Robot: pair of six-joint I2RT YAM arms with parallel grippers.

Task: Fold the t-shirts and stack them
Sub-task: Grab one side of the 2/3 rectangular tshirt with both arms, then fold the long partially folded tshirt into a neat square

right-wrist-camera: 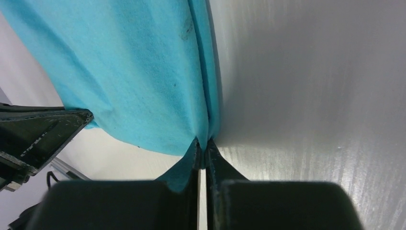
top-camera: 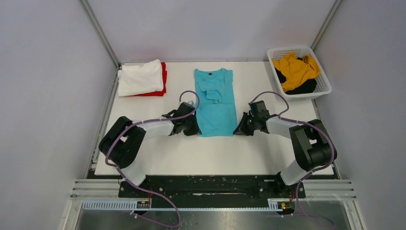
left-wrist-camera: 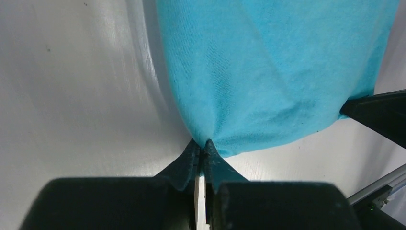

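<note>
The turquoise t-shirt (top-camera: 215, 101) lies lengthwise in the middle of the table, its sides folded in, collar at the far end. My left gripper (top-camera: 194, 130) is shut on its near left hem corner (left-wrist-camera: 203, 136). My right gripper (top-camera: 238, 131) is shut on its near right hem corner (right-wrist-camera: 203, 134). A folded white t-shirt (top-camera: 140, 76) lies on a red t-shirt (top-camera: 163, 79) at the far left. A mustard-yellow t-shirt (top-camera: 295, 68) and a black t-shirt (top-camera: 303, 87) lie crumpled in the basket.
The white lattice basket (top-camera: 323, 79) stands at the far right corner. The white table (top-camera: 201, 155) has bare surface in front of the turquoise shirt. Grey walls close in on three sides.
</note>
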